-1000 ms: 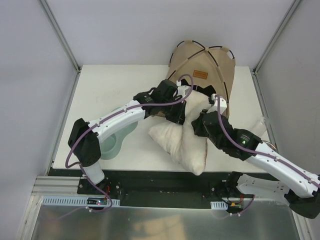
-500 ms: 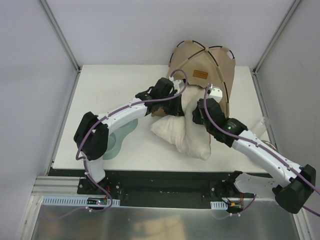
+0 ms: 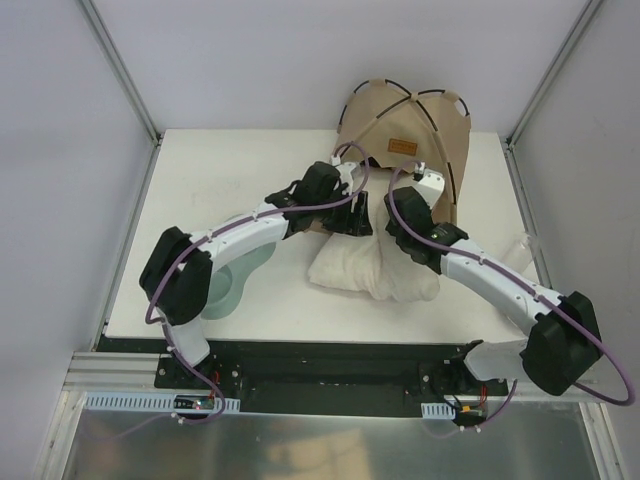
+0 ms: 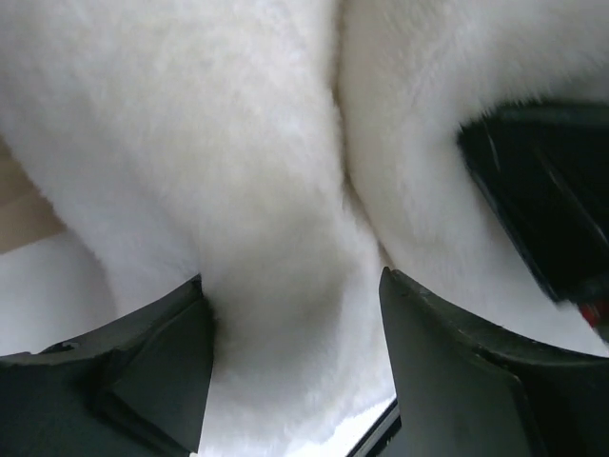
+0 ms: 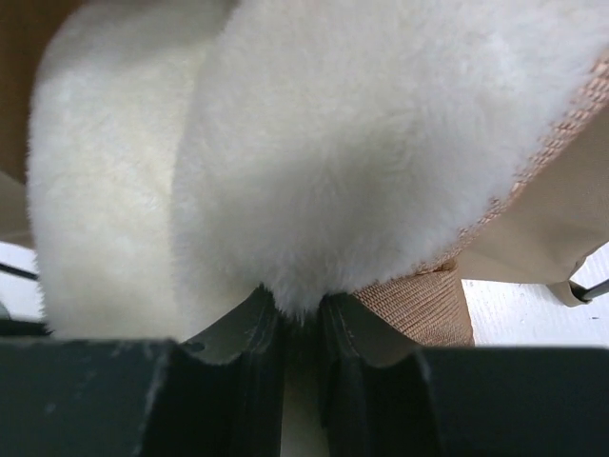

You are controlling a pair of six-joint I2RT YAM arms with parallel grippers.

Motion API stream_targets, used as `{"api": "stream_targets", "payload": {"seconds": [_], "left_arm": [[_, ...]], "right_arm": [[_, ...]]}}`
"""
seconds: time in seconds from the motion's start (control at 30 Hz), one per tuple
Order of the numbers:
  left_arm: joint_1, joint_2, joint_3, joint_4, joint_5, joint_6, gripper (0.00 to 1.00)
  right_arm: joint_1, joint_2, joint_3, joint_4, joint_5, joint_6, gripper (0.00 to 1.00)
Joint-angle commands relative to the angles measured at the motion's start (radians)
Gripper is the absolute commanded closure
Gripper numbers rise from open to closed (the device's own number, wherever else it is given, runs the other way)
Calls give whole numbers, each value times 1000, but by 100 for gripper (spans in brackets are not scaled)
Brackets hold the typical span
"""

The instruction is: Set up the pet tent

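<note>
Cushion [image 3: 370, 270] between both pincers, pet tent [image 3: 405, 120] just beyond them
Left pincer [image 4: 295, 305] stands spread, a fold of the white fluffy cushion filling the gap between its fingers; right pincer [image 5: 298, 319] is almost pressed together, pinching the cushion's edge; the tent's tan fabric shows just right of that pincer; the tent sits at the table's [image 3: 230, 170] far edge.
</note>
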Motion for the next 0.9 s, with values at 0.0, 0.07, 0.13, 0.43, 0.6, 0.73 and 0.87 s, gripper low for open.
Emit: {"api": "stream_targets", "payload": {"seconds": [0.0,0.07,0.13,0.43,0.6,0.73,0.87], "left_arm": [[6,-166,-62,68,1,25,32],[17,-225,-100,65,3,35,32],[30,-302,-128,58,15,58,32],[180,-367,-55,-12,-111,287,21],[225,-197,29,24,1,446,21],[234,-134,44,93,13,509,21],[251,-82,61,197,130,506,30]], "right_arm": [[-27,38,-11,74,27,63,77],[-30,50,-17,88,13,43,77],[-36,58,-20,105,-11,19,76],[-54,92,14,114,-109,-70,61],[-63,93,41,104,-160,-104,48],[-79,93,66,110,-255,-138,41],[-97,113,98,94,-328,-153,40]]}}
